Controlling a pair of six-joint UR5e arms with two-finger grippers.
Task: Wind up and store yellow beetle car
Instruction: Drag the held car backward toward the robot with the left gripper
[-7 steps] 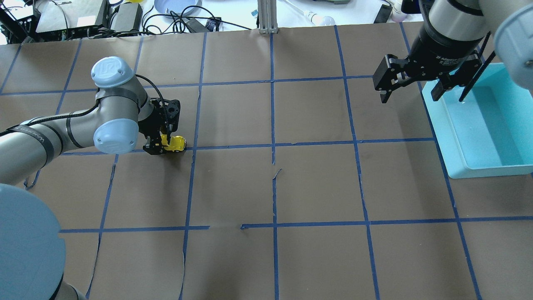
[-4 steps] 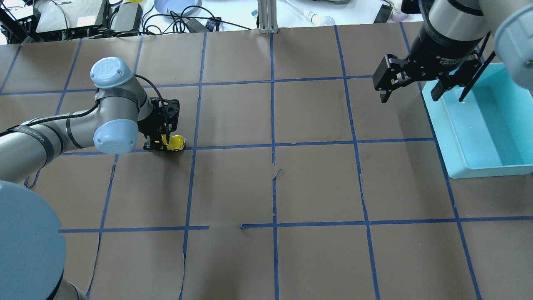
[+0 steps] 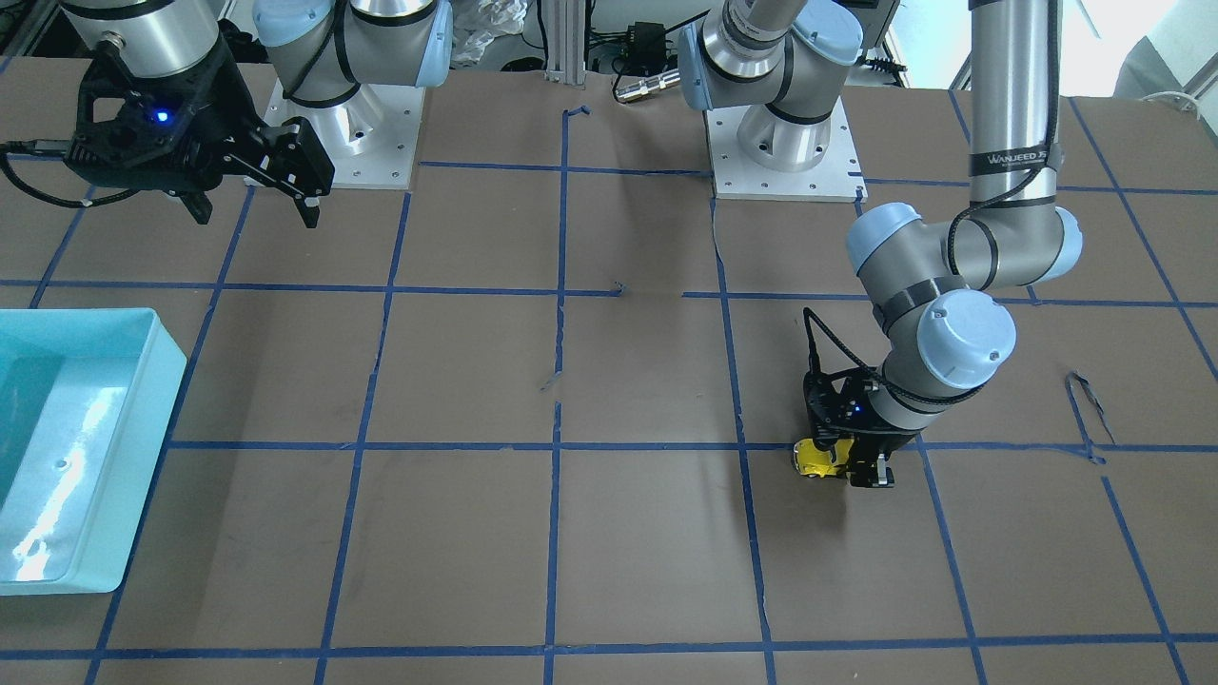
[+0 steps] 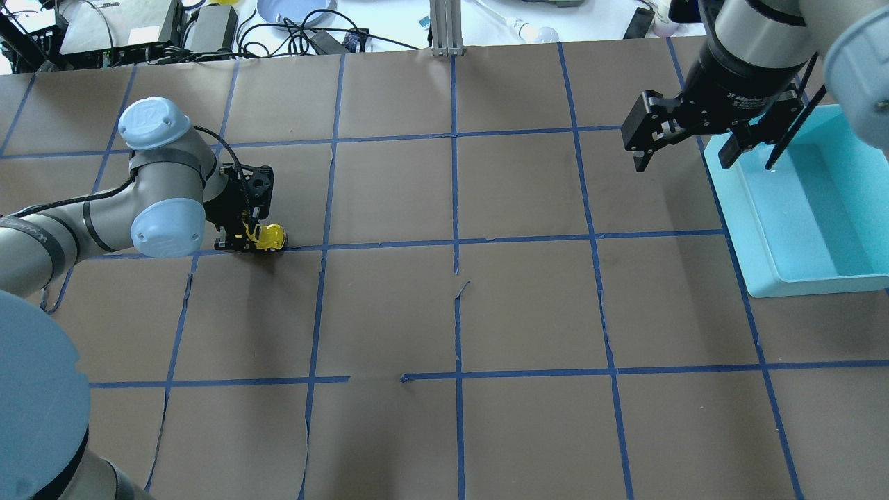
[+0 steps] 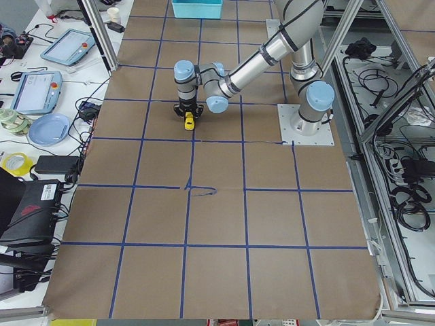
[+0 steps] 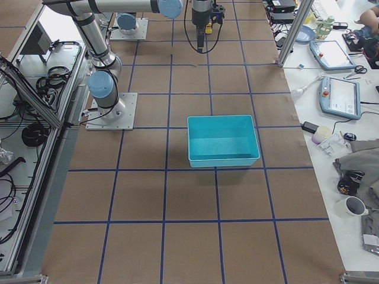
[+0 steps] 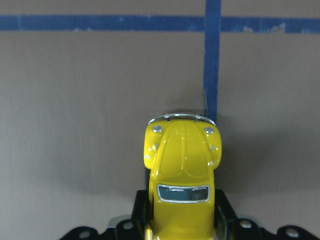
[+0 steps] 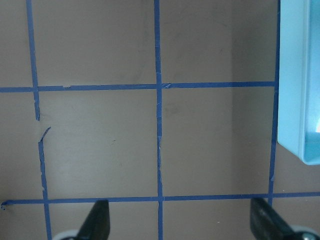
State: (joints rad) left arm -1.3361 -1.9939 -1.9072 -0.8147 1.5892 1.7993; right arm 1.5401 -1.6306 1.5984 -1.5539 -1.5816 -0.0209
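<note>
Car (image 7: 182,170) was clamped at its rear between the left fingers (image 3: 870,473), nose jutting beyond them; the right fingers (image 4: 640,150) stood spread.

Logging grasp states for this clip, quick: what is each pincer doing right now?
Left pincer: closed on the yellow beetle car.
Right pincer: open, holding nothing.

You've got one yellow car (image 4: 269,237) on the left, one turquoise bin (image 4: 735,208) on the far right, and two robot arms, the left arm (image 4: 69,229) and the right arm (image 4: 757,35), with two grippers, the left gripper (image 4: 251,240) and the right gripper (image 4: 684,160).
</note>
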